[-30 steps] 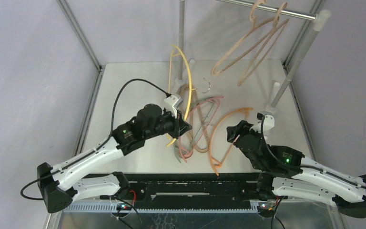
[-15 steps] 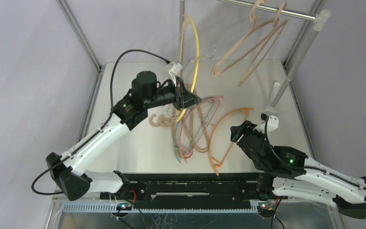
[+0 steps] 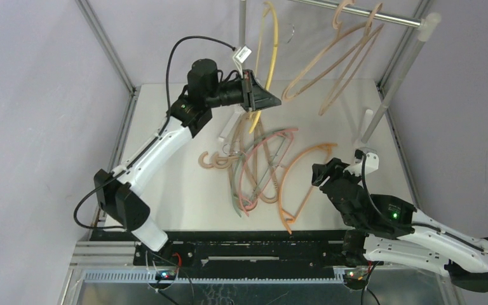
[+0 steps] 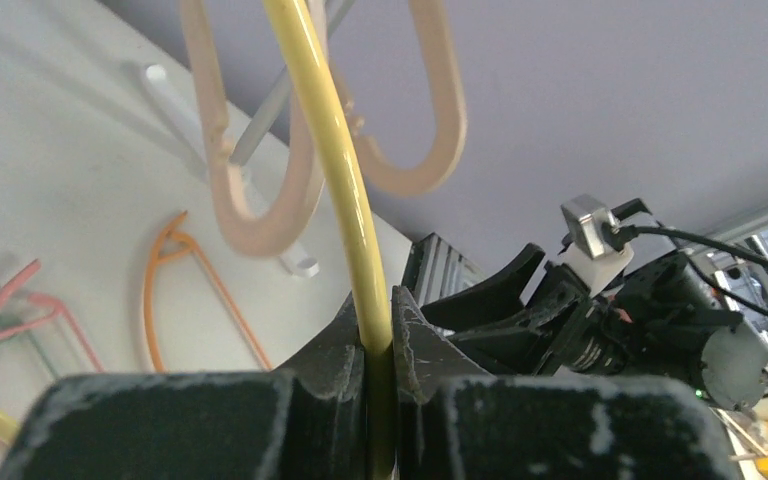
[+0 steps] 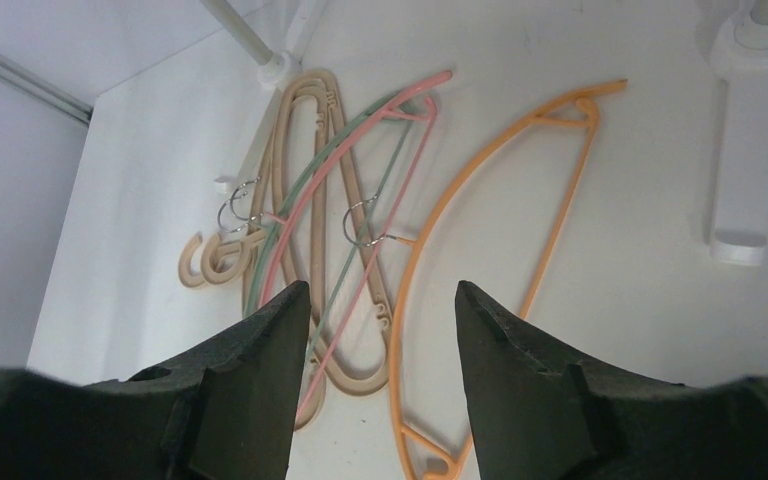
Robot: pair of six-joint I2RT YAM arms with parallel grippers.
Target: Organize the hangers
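Hangers split three ways. A thin yellow hanger (image 3: 272, 47) of round glossy plastic rod is up in the air by the back post, pinched in the left gripper (image 3: 270, 100). In the left wrist view we see the black, scuffed jaws nearly closed with the yellow rod (image 4: 345, 190) running straight up through the narrow gap between them.

Two thick beige hangers (image 3: 337, 54) with flat matte arms and big looped hooks hang tilted on the silver metal rail (image 3: 368, 16) at top right.

We count the rest as a loose overlapping pile lying flat on the white table (image 3: 190, 197):
- more thick beige ones, their chunky hooks (image 5: 210, 265) pointing to the left
- a thin pink hanger (image 5: 422, 88) with a curved arm, a pale-green one running alongside it
- a thin orange hanger (image 3: 305, 152), bow-shaped, at the pile's right edge
- small silver wire hooks on two of the thin ones; we cannot tell which

The right gripper (image 3: 321, 175) hovers well above the table, just right of the orange hanger. Its wrist view shows the jaws well apart with nothing between them, only table and the hanger pile beyond.
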